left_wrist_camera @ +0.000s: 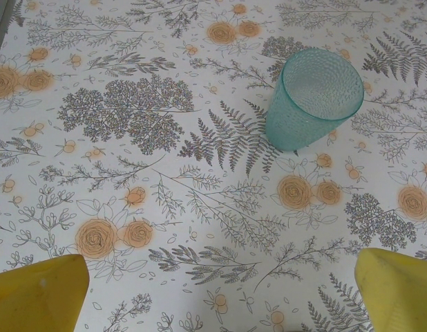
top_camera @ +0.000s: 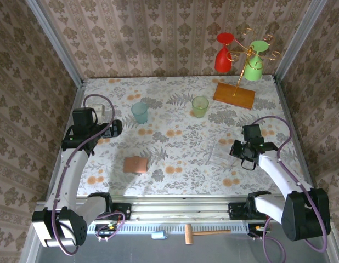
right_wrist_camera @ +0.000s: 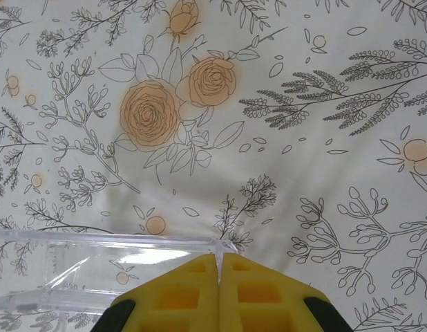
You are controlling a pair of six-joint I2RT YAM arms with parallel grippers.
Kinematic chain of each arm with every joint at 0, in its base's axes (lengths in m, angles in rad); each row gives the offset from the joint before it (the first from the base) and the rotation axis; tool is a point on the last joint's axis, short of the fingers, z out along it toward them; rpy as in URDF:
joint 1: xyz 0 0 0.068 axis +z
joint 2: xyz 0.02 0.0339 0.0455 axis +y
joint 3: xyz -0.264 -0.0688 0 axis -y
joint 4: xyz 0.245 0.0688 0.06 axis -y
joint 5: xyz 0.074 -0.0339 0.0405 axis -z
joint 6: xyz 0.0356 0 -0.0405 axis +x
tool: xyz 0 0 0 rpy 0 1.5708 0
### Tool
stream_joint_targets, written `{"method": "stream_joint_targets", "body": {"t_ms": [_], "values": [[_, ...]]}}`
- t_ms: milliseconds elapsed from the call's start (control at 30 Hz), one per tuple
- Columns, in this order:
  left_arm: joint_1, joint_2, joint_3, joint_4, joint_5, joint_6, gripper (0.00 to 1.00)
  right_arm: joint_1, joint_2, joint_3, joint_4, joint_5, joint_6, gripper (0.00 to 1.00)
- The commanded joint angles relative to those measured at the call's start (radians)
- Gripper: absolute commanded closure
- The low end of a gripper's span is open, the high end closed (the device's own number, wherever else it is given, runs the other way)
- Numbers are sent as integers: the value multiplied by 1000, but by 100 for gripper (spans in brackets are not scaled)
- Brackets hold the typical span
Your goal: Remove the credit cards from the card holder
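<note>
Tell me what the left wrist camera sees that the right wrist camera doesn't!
Left wrist, not right: a teal cup standing upright, and the left tool wide open. Right wrist, not left: a clear tray, its corner at the tips of the shut right tool. Both: the flowery tablecloth and yellow tool fingers.

Ahead of the left claw the counter lies open, except for a teal cup standing ahead to its right. A clear tray blocks the right claw on its left, its corner at the fingertips; ahead and rightward is free.
</note>
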Motion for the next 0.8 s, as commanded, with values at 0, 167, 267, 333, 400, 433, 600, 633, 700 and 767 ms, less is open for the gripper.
{"method": "stream_joint_targets", "body": {"t_ms": [0,167,267,333,400,433,600,633,700,767], "values": [[10,3,-12,-9,16,13,0,21,0,42,-18,16,25,96],[10,3,-13,-11,17,13,0,72,67,111,-7,33,34,98],[10,3,-13,-11,17,12,0,122,139,177,5,46,36,99],[10,3,-13,-11,20,9,0,161,199,234,6,60,35,99],[10,3,-13,-11,21,10,0,209,268,304,7,78,36,99],[10,3,-13,-12,21,10,0,229,291,330,7,83,37,100],[10,2,-15,-11,25,8,0,327,486,507,-5,117,48,100],[10,2,-15,-10,25,8,0,340,518,541,-9,122,51,100],[10,0,-16,-12,26,7,0,365,584,609,-12,125,59,100],[10,3,-16,-12,28,8,0,386,649,676,-27,135,62,100]]}}
